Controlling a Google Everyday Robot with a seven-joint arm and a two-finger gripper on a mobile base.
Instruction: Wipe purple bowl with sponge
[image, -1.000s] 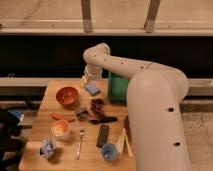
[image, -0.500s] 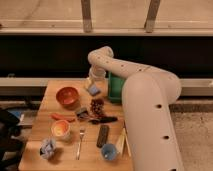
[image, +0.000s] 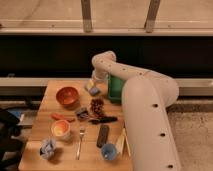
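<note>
Hanging over the far edge of the bench (image: 48, 102), the end effector (image: 94, 83) is seen just above a small pale-blue block that is taken to be the sponge (image: 93, 91). Whether it is open, closed or gripping the sponge cannot be told. The step in hand is judged to be the pick-up of the sponge, so the wiping itself is not yet begun. The purple bowl is hidden by the arm at the right of the bench, so its shape is not clearly made out. For the next move, a firm hold on the sponge is called for, then a lift clear of the bench and a carry toward the right side, so that the sponge is brought down onto the bowl without its neighbours being knocked.
</note>
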